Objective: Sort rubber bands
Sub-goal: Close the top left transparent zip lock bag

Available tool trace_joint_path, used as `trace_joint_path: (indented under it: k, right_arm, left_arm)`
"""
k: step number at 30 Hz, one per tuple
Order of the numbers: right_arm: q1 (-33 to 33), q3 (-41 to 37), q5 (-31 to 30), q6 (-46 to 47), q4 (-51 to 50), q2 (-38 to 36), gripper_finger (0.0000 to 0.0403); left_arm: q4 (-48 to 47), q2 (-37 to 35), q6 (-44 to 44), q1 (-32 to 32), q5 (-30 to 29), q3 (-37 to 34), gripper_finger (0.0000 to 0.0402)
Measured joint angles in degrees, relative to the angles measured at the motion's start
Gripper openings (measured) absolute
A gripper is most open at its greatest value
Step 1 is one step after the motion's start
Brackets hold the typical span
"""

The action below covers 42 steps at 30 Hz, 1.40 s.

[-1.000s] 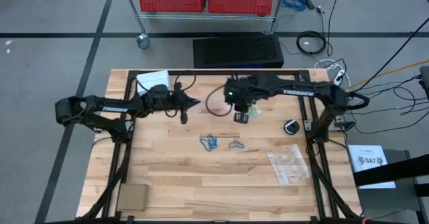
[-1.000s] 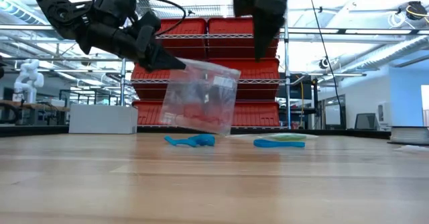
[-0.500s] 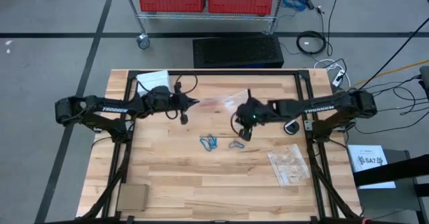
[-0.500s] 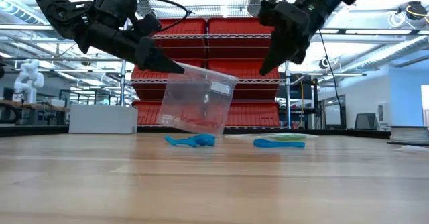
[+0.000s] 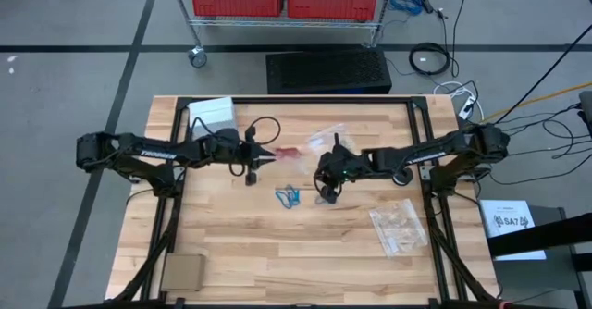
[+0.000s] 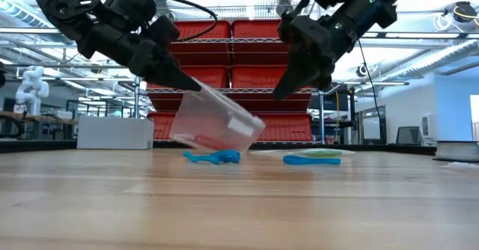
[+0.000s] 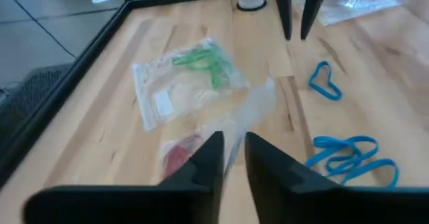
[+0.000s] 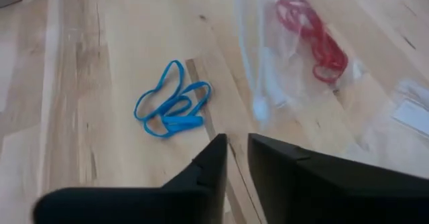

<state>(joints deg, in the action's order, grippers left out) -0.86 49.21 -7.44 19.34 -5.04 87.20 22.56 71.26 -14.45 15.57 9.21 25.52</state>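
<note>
My left gripper [image 5: 270,154] is shut on a clear bag [image 5: 294,152] with red rubber bands [image 8: 314,39] inside. The bag slants down from the fingers toward the table. My right gripper [image 5: 325,192] hovers above the table with a narrow gap between its fingers and nothing in them. It stands just beside the bag and over the blue rubber bands. A bunch of blue bands [image 8: 171,106] and a single blue loop [image 7: 325,83] lie flat on the wood. A second clear bag [image 7: 194,73] holding green bands lies flat past the first. My left gripper pinches the clear bag's upper edge [image 7: 249,117] between its two fingers. The fingers come slanting down from the table's left. The bag hangs tilted below them [image 6: 221,119], and its lower end reaches down to about the table top.
A third clear bag [image 5: 398,228] lies near the right rail. A small round black object [image 5: 401,175] sits by the right arm, a white box stands at the far left, and a brown card [image 5: 182,272] lies at the near left corner. Black frame rails border the table.
My right gripper has come down from high over the table's far middle toward the near edge and the left, tipping from nearly upright to a slant, and now stands over the blue bands. My left gripper has sunk a little, and the bag has tipped flatter and lower, toward the table.
</note>
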Motion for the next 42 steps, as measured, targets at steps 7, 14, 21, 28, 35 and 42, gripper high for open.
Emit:
trace_joint_path:
  k: [7,14,21,28,35,42]
  right_arm:
    - [0.0,0.0,0.0,1.7,0.4,0.7,0.0122]
    - [0.0,0.0,0.0,2.7,0.4,2.2,0.0148]
    - [0.0,0.0,0.9,1.3,5.9,11.2,0.0068]
    - [2.4,2.3,3.4,1.2,8.8,18.0,0.0006]
    - [8.4,6.0,2.5,0.4,8.4,20.3,0.0003]
    - [14.5,9.6,0.1,-3.1,8.3,20.3,0.0001]
  left_arm:
    - [-0.8,0.0,5.2,-1.1,0.0,0.0,0.0132]
    - [-1.1,0.0,5.1,-1.4,-4.1,0.0,0.0151]
    - [-5.3,3.5,4.7,1.7,-6.9,0.0,0.0134]
    - [-5.2,11.8,5.0,2.0,-5.8,0.0,0.0086]
    - [-6.3,14.8,6.7,1.9,-1.1,0.0,0.0046]
    - [-7.1,14.8,9.1,0.2,5.4,0.0,0.0007]
